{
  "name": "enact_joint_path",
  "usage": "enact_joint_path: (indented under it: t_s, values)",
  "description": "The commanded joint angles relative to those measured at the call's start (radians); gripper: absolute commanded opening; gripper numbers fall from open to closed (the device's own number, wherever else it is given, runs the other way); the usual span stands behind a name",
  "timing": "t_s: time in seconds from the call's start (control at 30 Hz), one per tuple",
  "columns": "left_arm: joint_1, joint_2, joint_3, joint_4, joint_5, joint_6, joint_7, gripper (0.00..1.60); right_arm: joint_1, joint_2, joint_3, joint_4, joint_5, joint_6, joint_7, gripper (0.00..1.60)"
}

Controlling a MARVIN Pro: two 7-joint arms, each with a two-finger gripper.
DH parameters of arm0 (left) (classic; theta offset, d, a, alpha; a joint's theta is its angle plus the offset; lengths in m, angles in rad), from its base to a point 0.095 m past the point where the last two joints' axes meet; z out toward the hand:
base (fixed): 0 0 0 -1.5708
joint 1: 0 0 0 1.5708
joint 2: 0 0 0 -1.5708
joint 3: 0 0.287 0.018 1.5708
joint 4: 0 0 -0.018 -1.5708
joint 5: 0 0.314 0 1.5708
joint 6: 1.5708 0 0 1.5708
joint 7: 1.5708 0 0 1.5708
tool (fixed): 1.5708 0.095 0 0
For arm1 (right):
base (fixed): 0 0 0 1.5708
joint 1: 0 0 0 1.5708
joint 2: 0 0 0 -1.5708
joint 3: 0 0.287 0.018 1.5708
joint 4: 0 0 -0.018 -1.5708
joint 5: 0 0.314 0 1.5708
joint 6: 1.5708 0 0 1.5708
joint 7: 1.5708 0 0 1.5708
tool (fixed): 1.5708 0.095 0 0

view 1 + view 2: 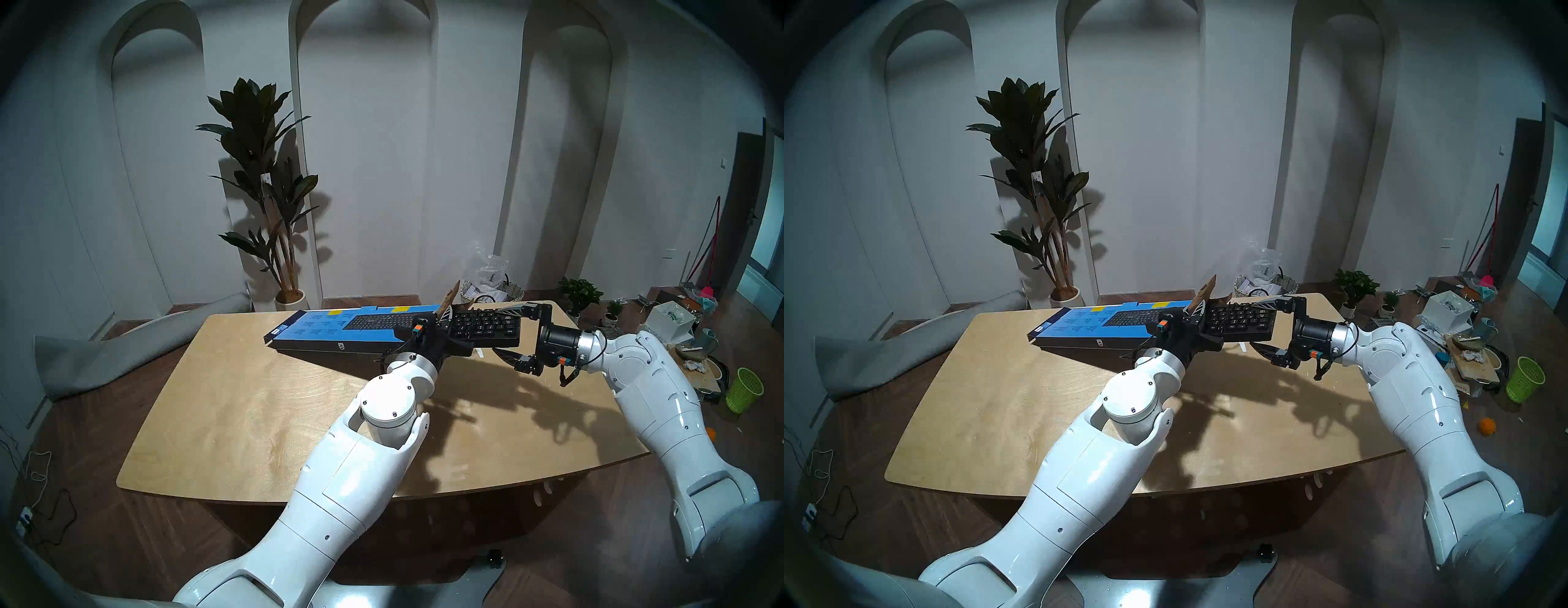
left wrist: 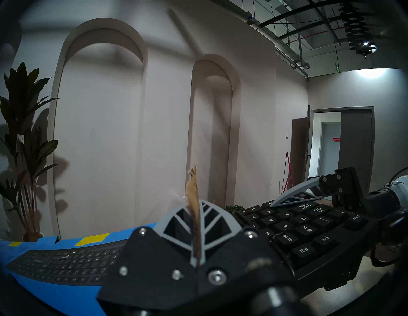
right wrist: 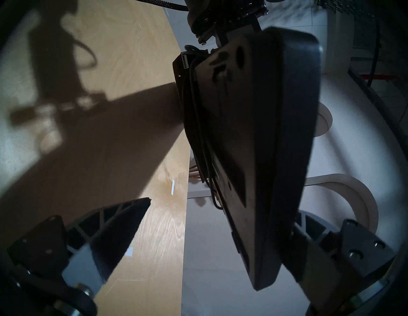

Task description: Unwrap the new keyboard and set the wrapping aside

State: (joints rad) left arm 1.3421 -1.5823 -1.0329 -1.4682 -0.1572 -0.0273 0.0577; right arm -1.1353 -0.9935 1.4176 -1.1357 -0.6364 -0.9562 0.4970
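The wrapping (image 1: 331, 327) (image 1: 1081, 325) (image 2: 55, 284) is a long blue box with a printed keyboard picture. It lies slanted at the far side of the wooden table (image 1: 263, 407). The black keyboard (image 1: 483, 325) (image 1: 1242, 320) (image 2: 298, 229) sticks out of the box's right end, and the right wrist view shows its underside (image 3: 254, 132). My left gripper (image 1: 445, 316) (image 1: 1199, 312) (image 2: 196, 211) is shut on the box's brown end flap (image 2: 193, 189). My right gripper (image 1: 498, 332) (image 1: 1253, 325) (image 3: 223, 211) stands open around the keyboard's free end, one finger over the keys, the other well below.
A wicker basket (image 1: 492, 291) with plastic stands behind the table, and a tall potted plant (image 1: 263, 178) beyond the far edge. Floor clutter and a green bin (image 1: 743, 389) lie at the right, a grey rolled mat (image 1: 127, 339) at the left. A small white slip (image 1: 478, 352) rests on the table.
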Motion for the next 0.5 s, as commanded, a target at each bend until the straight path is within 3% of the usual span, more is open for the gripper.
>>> enact_joint_path:
  t_s: [0.0, 0.27, 0.3, 0.33, 0.37, 0.4, 0.47]
  values:
    - [0.013, 0.003, 0.025, -0.076, 0.006, -0.011, -0.018, 0.0, 0.041, -0.048, -0.028, -0.021, -0.025, -0.004, -0.062, 1.6]
    - [0.042, 0.02, 0.048, -0.111, 0.011, -0.005, -0.031, 0.0, 0.047, -0.057, -0.062, -0.024, -0.066, -0.004, -0.129, 1.6]
    - [0.047, 0.024, 0.051, -0.119, 0.012, -0.004, -0.032, 0.0, 0.045, -0.057, -0.069, -0.025, -0.077, -0.004, -0.147, 0.72]
    - [0.05, 0.026, 0.052, -0.123, 0.013, -0.003, -0.033, 0.0, 0.044, -0.056, -0.072, -0.026, -0.081, -0.004, -0.155, 0.56]
    - [0.05, 0.026, 0.052, -0.123, 0.013, -0.003, -0.033, 0.0, 0.044, -0.056, -0.072, -0.026, -0.081, -0.004, -0.155, 0.56]
    - [0.052, 0.028, 0.053, -0.126, 0.014, -0.002, -0.033, 0.0, 0.043, -0.054, -0.076, -0.027, -0.086, -0.004, -0.165, 0.0]
    - [0.054, 0.036, 0.052, -0.129, 0.021, 0.003, -0.029, 0.0, 0.041, -0.043, -0.086, -0.028, -0.107, -0.004, -0.191, 0.0]
